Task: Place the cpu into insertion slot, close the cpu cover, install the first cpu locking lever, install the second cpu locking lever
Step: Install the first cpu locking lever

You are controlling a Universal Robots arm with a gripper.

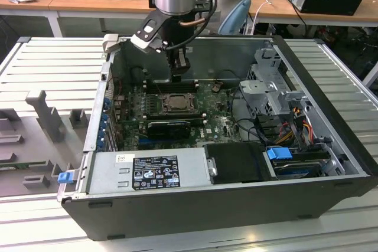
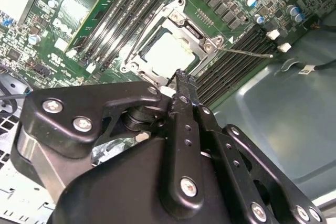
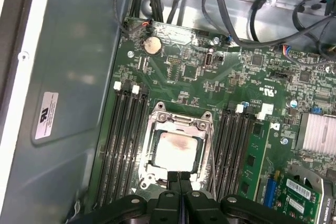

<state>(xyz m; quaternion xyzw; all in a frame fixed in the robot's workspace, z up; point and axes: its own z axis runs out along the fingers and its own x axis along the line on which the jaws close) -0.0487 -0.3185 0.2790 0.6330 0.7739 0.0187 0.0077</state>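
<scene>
**Open computer case – cpu seated, pincer above the socket**

Item: black and grey metal computer case (image 1: 195, 205), lying open on a ribbed grey metal surface (image 1: 53, 63); green circuit board (image 3: 210, 72) inside.

Cpu: the small, flat, pale silvery-beige square cpu (image 3: 176, 150) (image 2: 164, 53) lies in the square black insertion slot (image 1: 155, 103), between two banks of long black memory slots (image 3: 123, 140).

Cover: the thin silvery metal cpu cover (image 3: 181, 120) (image 2: 197, 35) lies flat over the socket, and the chip's face shows through its square window.

Lever: in the second wrist view, a thin silvery wire locking lever (image 2: 247, 52) juts from one socket corner out across the memory slots.

Pincer: the black metal pincer (image 3: 178, 174) (image 2: 181, 74) (image 1: 179, 77) hangs from the arm straight above the board – fingers pressed together, nothing seen between them. Its tips are in the air some way above the socket; they do not touch the metal.
</scene>
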